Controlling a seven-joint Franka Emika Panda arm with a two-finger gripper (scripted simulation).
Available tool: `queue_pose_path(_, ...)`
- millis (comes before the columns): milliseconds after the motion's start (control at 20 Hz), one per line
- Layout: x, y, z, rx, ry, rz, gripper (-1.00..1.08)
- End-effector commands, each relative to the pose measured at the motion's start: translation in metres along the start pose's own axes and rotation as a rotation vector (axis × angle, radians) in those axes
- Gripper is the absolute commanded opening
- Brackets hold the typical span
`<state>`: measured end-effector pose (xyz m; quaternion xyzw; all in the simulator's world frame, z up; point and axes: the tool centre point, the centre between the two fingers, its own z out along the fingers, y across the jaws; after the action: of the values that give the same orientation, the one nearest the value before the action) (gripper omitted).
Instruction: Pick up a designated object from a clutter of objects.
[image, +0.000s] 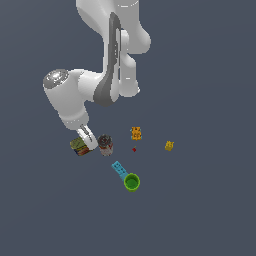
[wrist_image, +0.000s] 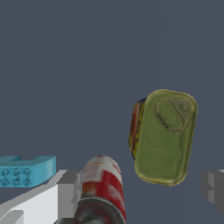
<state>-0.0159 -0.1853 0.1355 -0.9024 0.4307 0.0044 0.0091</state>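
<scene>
The tin with its olive-green top and blue label lies at the exterior view's left end of the clutter. In the wrist view the tin lies flat, and it is apart from both fingers. My gripper hangs just over the tin's edge, between it and the red-white can. The gripper is open and empty. One finger is right beside the can; the other finger is at the frame edge past the tin.
A green cup and a blue studded toy piece lie nearer the camera; the blue piece also shows in the wrist view. Two orange-yellow blocks and a tiny red bit lie toward the exterior view's right.
</scene>
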Motion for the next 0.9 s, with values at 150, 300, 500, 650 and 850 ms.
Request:
queue_pose_path(150,0.015,0.029,0.020,-0.008,0.013,0.123,1.00)
queue_pose_path(300,0.018,0.036,0.025,-0.011,0.016,0.152,1.00)
queue_pose_path(500,0.018,0.036,0.025,-0.012,0.015,0.150,1.00)
queue_pose_path(650,0.018,0.036,0.031,-0.012,0.015,0.151,1.00)
queue_pose_path(850,0.018,0.038,0.046,-0.012,0.016,0.154,1.00)
